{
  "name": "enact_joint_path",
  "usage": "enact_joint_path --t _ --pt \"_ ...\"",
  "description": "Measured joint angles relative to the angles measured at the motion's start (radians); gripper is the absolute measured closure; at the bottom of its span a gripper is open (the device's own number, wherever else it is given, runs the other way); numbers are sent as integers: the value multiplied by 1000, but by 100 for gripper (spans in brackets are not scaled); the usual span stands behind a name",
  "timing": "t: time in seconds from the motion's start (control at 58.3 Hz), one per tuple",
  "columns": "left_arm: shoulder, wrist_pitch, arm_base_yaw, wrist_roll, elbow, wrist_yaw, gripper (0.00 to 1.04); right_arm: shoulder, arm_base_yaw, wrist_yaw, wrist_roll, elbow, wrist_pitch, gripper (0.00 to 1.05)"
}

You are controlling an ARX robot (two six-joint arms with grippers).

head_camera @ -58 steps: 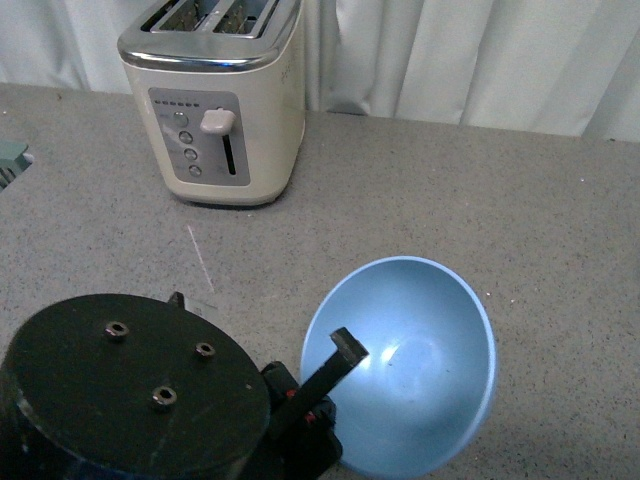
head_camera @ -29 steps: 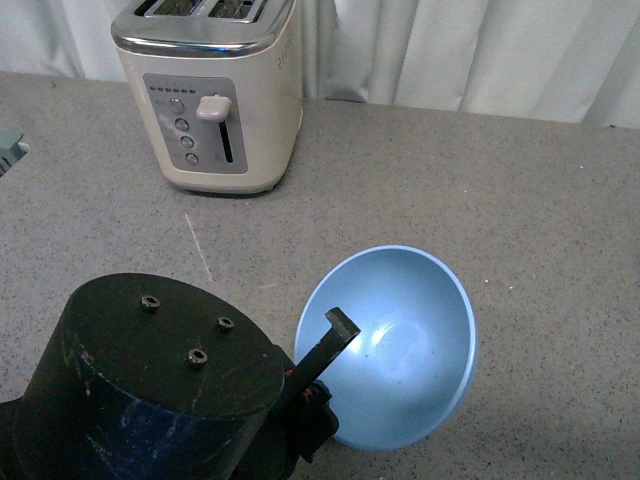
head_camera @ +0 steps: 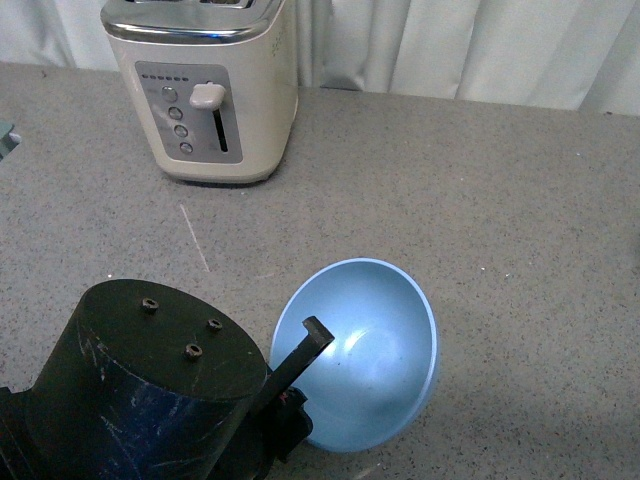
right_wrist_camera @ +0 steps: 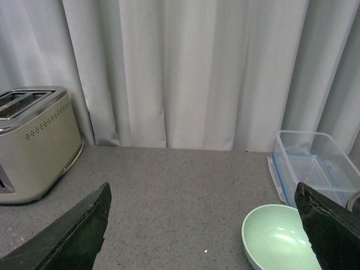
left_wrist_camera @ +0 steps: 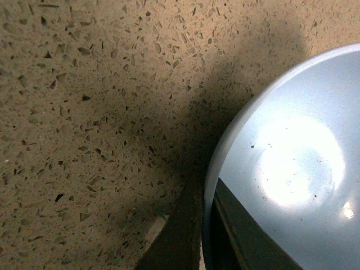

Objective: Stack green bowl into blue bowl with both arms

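The blue bowl [head_camera: 375, 350] rests tilted on the speckled counter at the lower middle of the front view. My left gripper [head_camera: 300, 365] is shut on its near rim, one finger [head_camera: 300, 355] lying inside the bowl. In the left wrist view the rim of the blue bowl [left_wrist_camera: 292, 169] is pinched between the two dark fingers [left_wrist_camera: 180, 236]. The green bowl [right_wrist_camera: 278, 239] sits on the counter in the right wrist view, close to one finger [right_wrist_camera: 332, 228] of my right gripper [right_wrist_camera: 205, 225], which is open and holds nothing.
A cream toaster [head_camera: 210, 90] stands at the back left of the counter, also seen as the toaster [right_wrist_camera: 34, 143] in the right wrist view. A clear plastic container [right_wrist_camera: 315, 166] sits behind the green bowl. White curtains [head_camera: 450, 45] close off the back.
My left arm has lowered the blue bowl and moved it slightly leftward in the front view. The toaster has shifted up in the frame as the view moved.
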Motion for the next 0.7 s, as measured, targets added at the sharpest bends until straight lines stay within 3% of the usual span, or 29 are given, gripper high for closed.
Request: enact_joint_path --t 0.086,0.309,0.617,0.703 --pt "0 0 0 6 0 3 97 0 0 0 0 0 0 9" --pt "-38 -30 19 47 -10 9 58 0 0 0 0 0 0 9" --pt "-216 -156 126 140 -24 -20 7 0 0 0 0 0 0 9" --pt "-261 -201 166 181 -24 -19 7 0 0 0 0 0 0 9"
